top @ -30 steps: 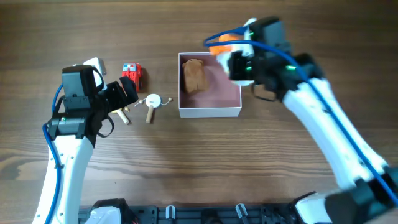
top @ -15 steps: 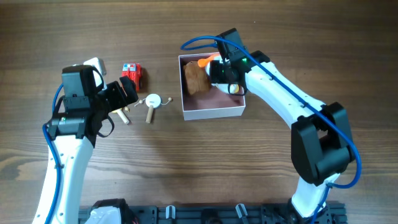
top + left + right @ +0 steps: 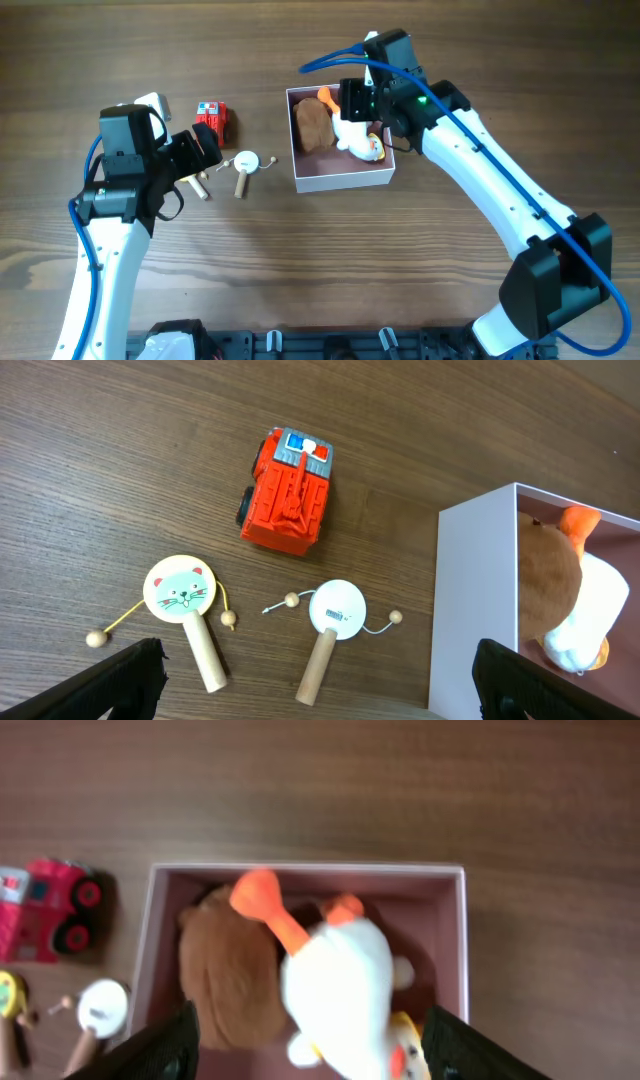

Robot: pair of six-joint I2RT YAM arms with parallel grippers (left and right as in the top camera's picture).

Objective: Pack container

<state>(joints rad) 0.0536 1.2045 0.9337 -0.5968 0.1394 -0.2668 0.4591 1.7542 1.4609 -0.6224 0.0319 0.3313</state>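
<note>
The container (image 3: pixel 340 181) is a shallow white box with a pink inside, at the table's middle back. A brown plush (image 3: pixel 313 125) fills its left half, and a white plush toy (image 3: pixel 356 137) with orange feet lies beside it. My right gripper (image 3: pixel 358 108) hovers open over the container's back right. In the right wrist view the white toy (image 3: pixel 340 985) lies below the right gripper (image 3: pixel 315 1045), with gaps to both fingers. There the container's rim (image 3: pixel 300 870) frames the brown plush (image 3: pixel 228 975). My left gripper (image 3: pixel 205 150) is open and holds nothing, left of the container.
A red fire truck (image 3: pixel 288 490) stands on the wood left of the container. Nearer lie a cat-faced rattle drum (image 3: pixel 181 588) and a white rattle drum (image 3: pixel 336 607), between the left gripper's (image 3: pixel 320 690) fingers. The container's left wall (image 3: pixel 470 610) shows at the right.
My right gripper carried the white plush toy over the container, opened and let it go; the toy now lies inside. The left arm has not moved.
</note>
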